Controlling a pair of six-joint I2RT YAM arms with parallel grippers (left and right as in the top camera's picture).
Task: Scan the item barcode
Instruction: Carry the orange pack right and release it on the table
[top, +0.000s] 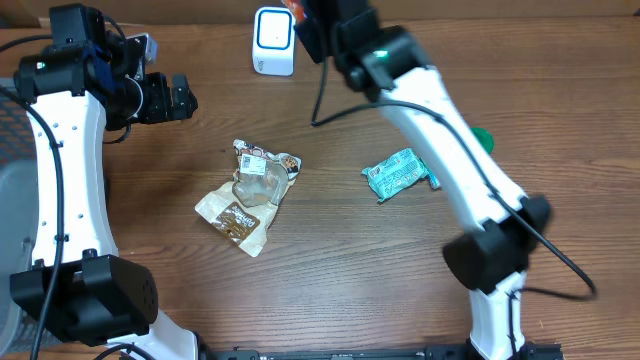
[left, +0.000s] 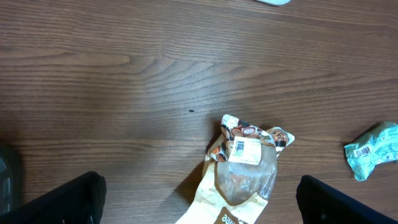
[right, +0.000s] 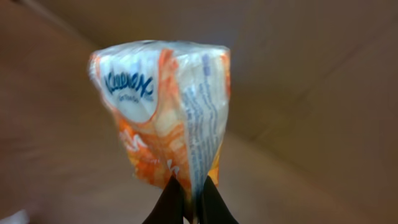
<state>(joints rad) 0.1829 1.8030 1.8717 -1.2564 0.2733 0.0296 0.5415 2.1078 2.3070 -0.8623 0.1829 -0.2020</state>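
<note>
Nearest the arm bases, a brown snack pouch (top: 247, 197) is lying flat on the wooden table (top: 330, 290), its clear window and white label turned up. Off to its right, well apart, a crumpled teal packet (top: 400, 172) is sitting just beside the right arm. A green object (top: 485, 138) is peeking out from behind that arm, too hidden to name.

Moving further back on the left, the left gripper (top: 178, 98) is hovering over bare wood with its jaws spread wide and nothing between them. In its own wrist view the two dark fingers (left: 62, 202) are framing the pouch from above, without touching it.

Now to the far edge, where the action is. The white scanner (top: 273, 40) is standing there with its blue-rimmed face showing. Just beside it on the right, the right gripper (right: 191, 200) is pinching the Kleenex tissue pack (right: 161, 118), jaws clamped tight on the bottom seam of the orange-and-white wrapper. The pack is standing up from the fingertips, logo on the left and fine print on the right. From overhead only an orange sliver is showing beside the scanner's top corner. Whether the barcode is facing the scanner, I cannot tell.
</note>
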